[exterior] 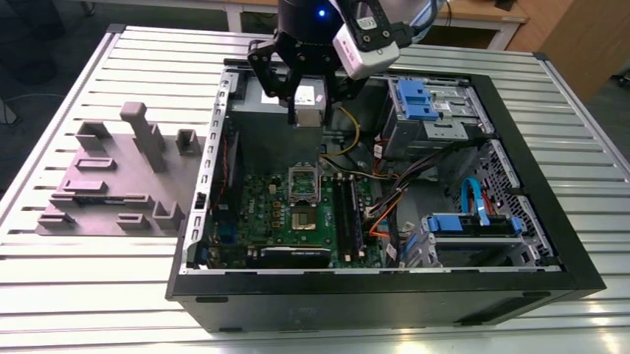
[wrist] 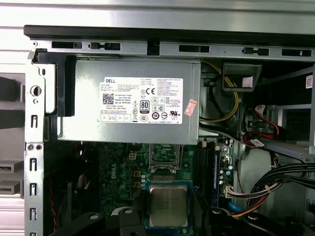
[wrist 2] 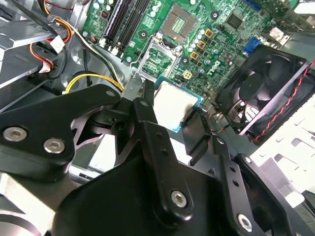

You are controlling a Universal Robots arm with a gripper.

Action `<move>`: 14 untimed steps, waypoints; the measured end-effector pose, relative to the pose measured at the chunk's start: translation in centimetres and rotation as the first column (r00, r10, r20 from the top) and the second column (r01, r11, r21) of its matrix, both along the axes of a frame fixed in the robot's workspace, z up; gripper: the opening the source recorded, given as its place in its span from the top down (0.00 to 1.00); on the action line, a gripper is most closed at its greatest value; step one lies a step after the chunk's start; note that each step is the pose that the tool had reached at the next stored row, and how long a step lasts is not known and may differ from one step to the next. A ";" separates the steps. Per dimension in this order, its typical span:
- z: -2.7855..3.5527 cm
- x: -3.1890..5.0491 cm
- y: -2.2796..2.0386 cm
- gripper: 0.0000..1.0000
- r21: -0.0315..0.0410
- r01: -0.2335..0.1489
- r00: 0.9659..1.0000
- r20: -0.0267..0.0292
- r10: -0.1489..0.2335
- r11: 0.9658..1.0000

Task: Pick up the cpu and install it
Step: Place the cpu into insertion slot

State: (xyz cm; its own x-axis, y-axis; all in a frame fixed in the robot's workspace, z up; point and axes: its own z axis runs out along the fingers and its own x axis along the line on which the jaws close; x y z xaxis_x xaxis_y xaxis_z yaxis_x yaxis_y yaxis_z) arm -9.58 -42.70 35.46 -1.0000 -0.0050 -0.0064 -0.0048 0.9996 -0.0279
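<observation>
My gripper [exterior: 307,109] hangs over the back of the open computer case [exterior: 551,243], above the power supply's edge. It is shut on the cpu [exterior: 308,116], a small square chip with a silvery top. In both wrist views the cpu [wrist 2: 173,104] [wrist: 168,206] sits flat between the black fingers [wrist 2: 147,123], and the gripper [wrist 2: 172,115] [wrist: 170,219] holds it by two opposite edges. The green motherboard's empty socket [exterior: 302,218] [wrist 2: 183,22] lies below and ahead, with its metal load plate [wrist 2: 156,60] swung up. The chip hovers clear of the board.
A grey power supply with a white label [wrist: 128,103] sits right by the gripper. Black memory sticks [exterior: 344,206], loose cables [exterior: 394,199], a black fan [wrist 2: 261,93] and blue drive cages [exterior: 418,99] crowd the socket. A grey fixture tray [exterior: 118,177] lies at the exterior view's left.
</observation>
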 end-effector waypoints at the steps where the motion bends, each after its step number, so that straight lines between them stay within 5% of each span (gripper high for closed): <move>1: -0.11 0.00 -0.01 0.53 0.000 0.000 1.000 0.000 0.000 1.000; 14: -0.33 0.00 -0.03 0.53 0.000 0.000 1.000 0.000 0.000 1.000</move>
